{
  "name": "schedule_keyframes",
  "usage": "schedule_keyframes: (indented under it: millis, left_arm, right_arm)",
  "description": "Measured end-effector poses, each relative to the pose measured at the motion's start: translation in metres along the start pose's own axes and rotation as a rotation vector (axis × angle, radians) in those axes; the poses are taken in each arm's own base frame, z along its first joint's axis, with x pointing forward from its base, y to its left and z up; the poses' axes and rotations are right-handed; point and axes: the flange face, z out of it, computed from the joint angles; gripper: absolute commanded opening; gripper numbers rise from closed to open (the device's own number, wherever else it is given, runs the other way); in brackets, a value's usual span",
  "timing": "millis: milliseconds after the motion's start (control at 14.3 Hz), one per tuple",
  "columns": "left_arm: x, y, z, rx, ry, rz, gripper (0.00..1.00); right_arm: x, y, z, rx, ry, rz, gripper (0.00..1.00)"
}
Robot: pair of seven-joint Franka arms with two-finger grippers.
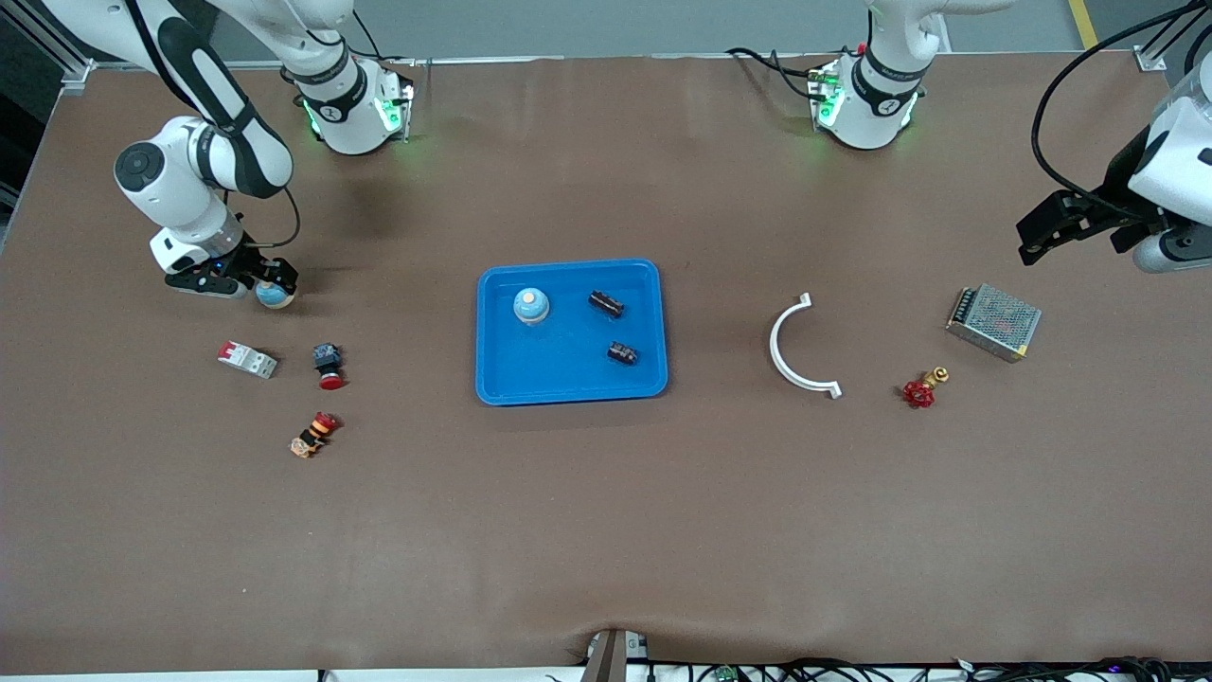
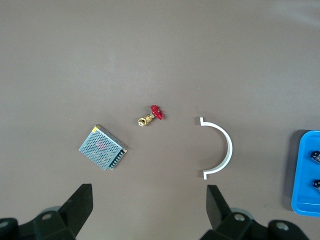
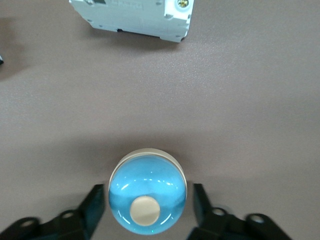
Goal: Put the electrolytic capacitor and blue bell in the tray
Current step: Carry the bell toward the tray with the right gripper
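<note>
Pickup step: right gripper [image 3: 146,210] was at the counter [image 1: 606,530], jaws closing on a blue bell [image 3: 147,192] toward the right arm's end. Tray [image 1: 568,384] already held a bell and two capacitors. Next: lift, carry over tray. Left gripper [image 2: 147,205] waited, jaws wide.
</note>
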Motion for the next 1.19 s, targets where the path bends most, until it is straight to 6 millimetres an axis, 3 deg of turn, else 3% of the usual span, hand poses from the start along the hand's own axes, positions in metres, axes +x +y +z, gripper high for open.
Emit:
schedule_keyframes:
  millis: [351,491,912,1052,1192]
  left_arm:
    - [0.000,0.000,0.000,0.000,0.000,0.000,1.00]
    - [-0.003,-0.001,0.000,0.004,-0.018,0.000,1.00]
    - [-0.006,-0.002,-0.001,0.008,-0.030,-0.001,1.00]
    - [-0.006,-0.002,-0.001,0.008,-0.030,-0.001,1.00]
    - [-0.006,-0.002,-0.002,0.008,-0.029,-0.002,1.00]
  right_arm:
    - [0.001,-0.001,0.000,0.000,0.001,0.021,0.00]
    - [0.005,-0.010,-0.002,0.001,0.010,0.031,0.00]
    - [0.034,-0.076,-0.021,0.006,-0.014,0.070,0.00]
    - [0.051,-0.098,-0.044,-0.012,-0.083,0.108,0.00]
    - [0.068,-0.136,-0.083,-0.041,-0.142,0.155,0.00]
